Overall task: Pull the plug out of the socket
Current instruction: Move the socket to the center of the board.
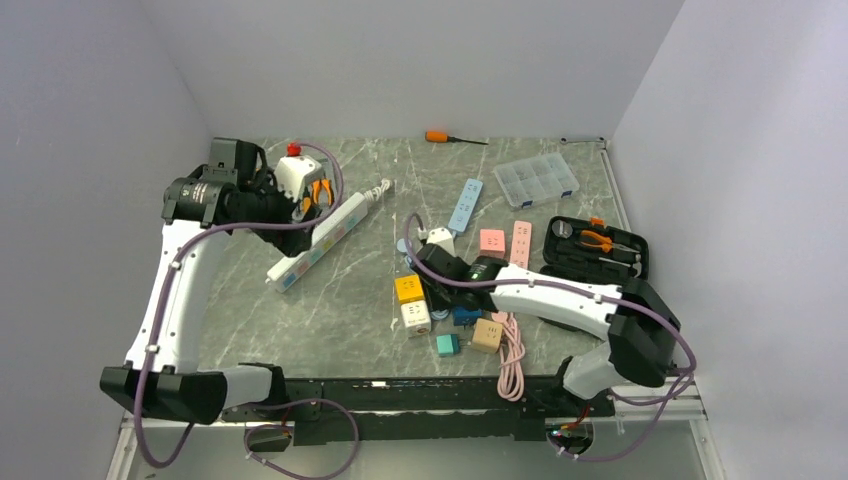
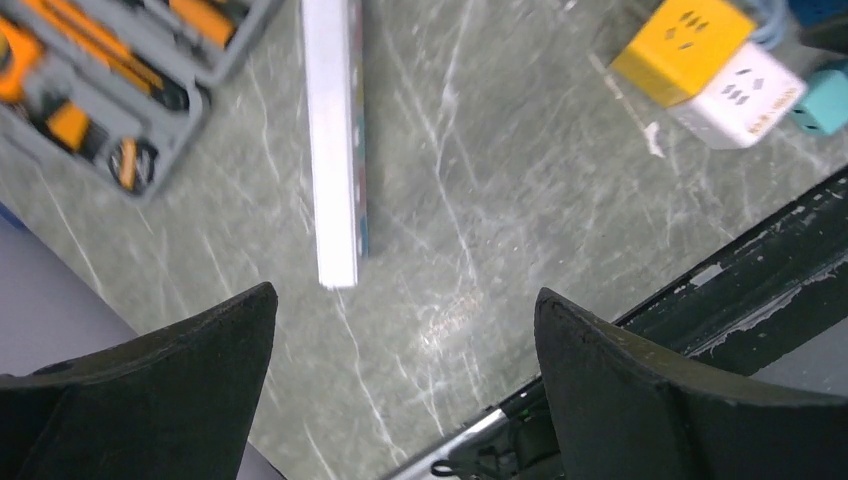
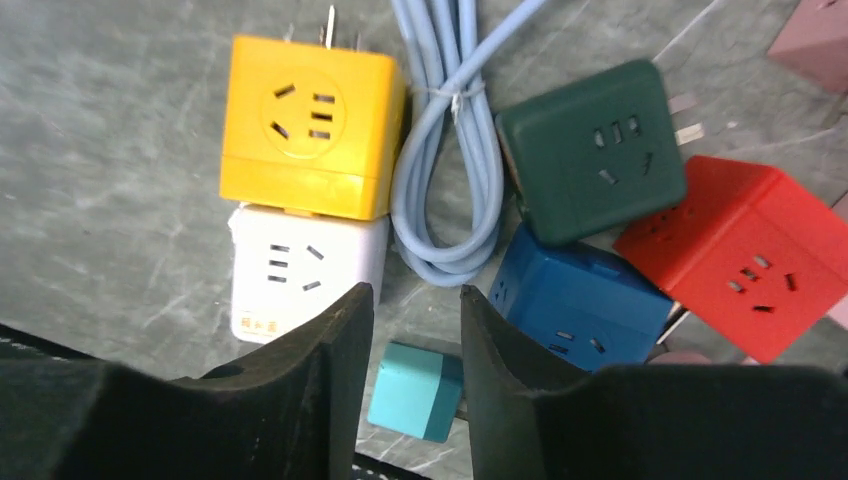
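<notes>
We're over the desk [image 3: 100,200], and the yellow cube [image 3: 305,125] is our marker. The white cube [image 3: 295,265] sits flush against its near side, the two pressed together like plug and socket. The right gripper [image 3: 414,295] hangs just past that white cube, jaws set narrow with a gap showing and nothing between them. A small teal cube [image 3: 415,390] shows on the desk through the gap. A blue cable [image 3: 440,150] loops just right of the yellow cube. Well off to the yellow cube's left, the left gripper [image 2: 405,300] spreads wide, holding nothing, near the end of a white power strip [image 2: 335,140].
</notes>
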`<control>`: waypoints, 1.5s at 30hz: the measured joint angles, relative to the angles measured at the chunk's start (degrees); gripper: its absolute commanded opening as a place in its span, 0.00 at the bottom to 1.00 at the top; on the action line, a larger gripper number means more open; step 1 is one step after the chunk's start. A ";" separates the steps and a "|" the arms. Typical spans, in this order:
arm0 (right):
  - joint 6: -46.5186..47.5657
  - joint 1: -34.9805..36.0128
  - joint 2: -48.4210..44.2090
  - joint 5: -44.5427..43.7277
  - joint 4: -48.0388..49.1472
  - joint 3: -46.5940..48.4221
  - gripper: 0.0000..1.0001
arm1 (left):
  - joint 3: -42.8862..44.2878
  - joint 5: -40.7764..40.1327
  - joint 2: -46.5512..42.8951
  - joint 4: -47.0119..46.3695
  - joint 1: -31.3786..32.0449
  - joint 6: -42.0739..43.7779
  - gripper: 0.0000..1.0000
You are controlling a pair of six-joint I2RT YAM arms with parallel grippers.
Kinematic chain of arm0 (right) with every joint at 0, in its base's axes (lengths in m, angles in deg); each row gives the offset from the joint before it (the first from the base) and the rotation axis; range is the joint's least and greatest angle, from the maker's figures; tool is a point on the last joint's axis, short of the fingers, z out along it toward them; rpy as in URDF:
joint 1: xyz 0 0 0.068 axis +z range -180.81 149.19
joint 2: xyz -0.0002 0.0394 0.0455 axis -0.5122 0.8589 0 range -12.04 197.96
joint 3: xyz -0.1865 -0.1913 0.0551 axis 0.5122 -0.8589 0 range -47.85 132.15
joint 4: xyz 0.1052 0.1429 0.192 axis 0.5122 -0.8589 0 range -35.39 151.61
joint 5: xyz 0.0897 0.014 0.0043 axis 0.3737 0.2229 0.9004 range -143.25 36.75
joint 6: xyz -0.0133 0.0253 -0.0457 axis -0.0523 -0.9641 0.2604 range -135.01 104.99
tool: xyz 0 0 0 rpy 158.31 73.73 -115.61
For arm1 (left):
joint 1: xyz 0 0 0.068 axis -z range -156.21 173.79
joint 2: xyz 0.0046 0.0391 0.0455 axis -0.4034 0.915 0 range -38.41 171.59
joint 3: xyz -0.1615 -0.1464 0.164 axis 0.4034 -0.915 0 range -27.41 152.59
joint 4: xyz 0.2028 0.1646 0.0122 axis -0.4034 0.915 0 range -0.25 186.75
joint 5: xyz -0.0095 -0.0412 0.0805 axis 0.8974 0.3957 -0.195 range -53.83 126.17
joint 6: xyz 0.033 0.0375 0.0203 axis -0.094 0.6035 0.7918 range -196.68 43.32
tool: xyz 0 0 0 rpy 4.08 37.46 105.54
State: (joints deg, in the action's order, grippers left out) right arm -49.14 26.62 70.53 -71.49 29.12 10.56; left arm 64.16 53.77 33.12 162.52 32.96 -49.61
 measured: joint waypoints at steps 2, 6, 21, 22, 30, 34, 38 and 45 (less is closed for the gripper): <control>-0.66 1.36 1.88 -0.48 -0.07 -0.48 0.36 | -3.67 -0.59 0.55 -1.11 -3.37 -0.92 0.99; -1.40 1.81 3.26 -1.31 0.00 -0.74 0.33 | -7.65 -1.77 0.61 -4.07 -7.72 -2.21 0.99; -1.92 9.88 14.64 -2.25 1.53 1.03 0.31 | -13.42 -2.49 -4.98 -8.66 -8.46 -3.89 0.99; -1.81 10.71 16.09 -2.25 1.53 2.60 0.31 | -13.53 -2.49 -5.29 -8.70 -8.46 -3.89 0.99; 1.40 14.99 26.27 0.02 2.32 16.20 0.44 | -15.41 -2.56 -6.88 -9.33 -8.46 -3.87 0.99; 4.11 15.93 31.58 2.25 2.91 23.41 0.52 | -15.61 -3.65 -7.72 -9.01 -8.48 -3.26 0.99; 6.86 16.11 33.86 3.78 3.15 26.91 0.59 | -14.95 -3.91 -9.29 -7.41 -9.92 -1.97 0.99; 11.96 11.61 27.02 8.68 5.27 23.30 0.85 | -8.55 -0.24 -8.83 -4.74 -16.37 -1.25 0.99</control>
State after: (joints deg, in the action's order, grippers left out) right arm -37.18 38.22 97.54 -62.81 34.39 33.86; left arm 55.61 53.53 24.29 157.78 16.59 -50.86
